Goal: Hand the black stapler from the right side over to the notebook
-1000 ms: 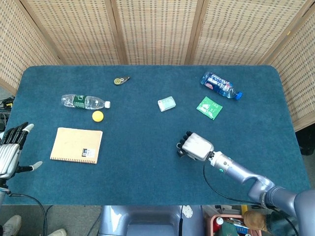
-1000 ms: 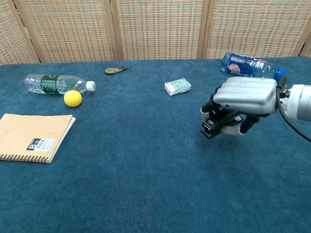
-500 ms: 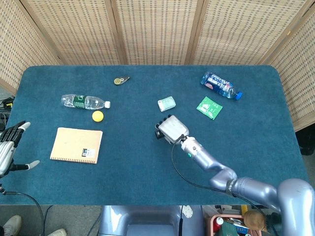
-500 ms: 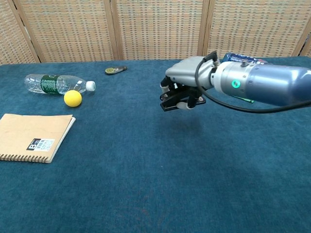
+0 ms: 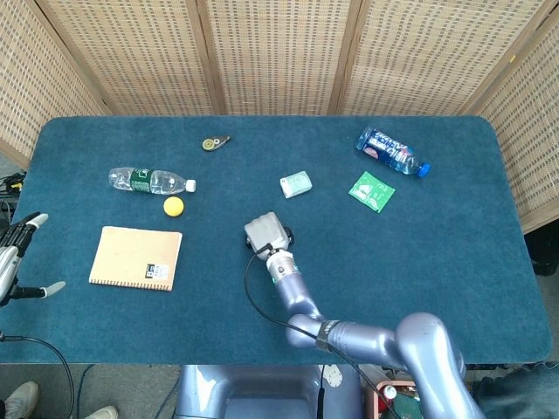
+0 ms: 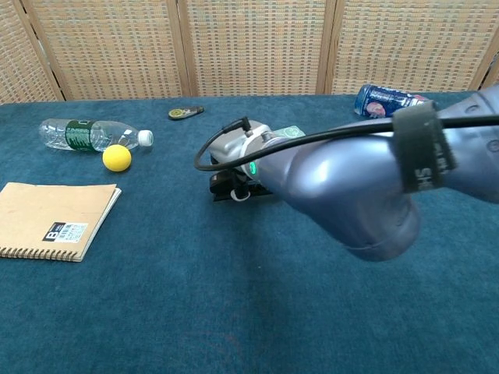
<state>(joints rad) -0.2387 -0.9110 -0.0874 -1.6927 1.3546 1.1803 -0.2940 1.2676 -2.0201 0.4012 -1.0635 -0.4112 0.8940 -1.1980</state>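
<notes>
The carry looks roughly half done: the right hand (image 5: pixel 266 235) is out over the middle of the bench (image 5: pixel 437 262) with its fingers curled around the black stapler (image 6: pixel 231 189), which shows dark just beneath it and seems clear of the cloth. The notebook (image 5: pixel 136 257) lies well off to the hand's left, past open blue cloth, so the last stretch and the set-down remain. The left hand (image 5: pixel 16 262) waits beyond the notebook at the bench edge, fingers spread and holding nothing.
</notes>
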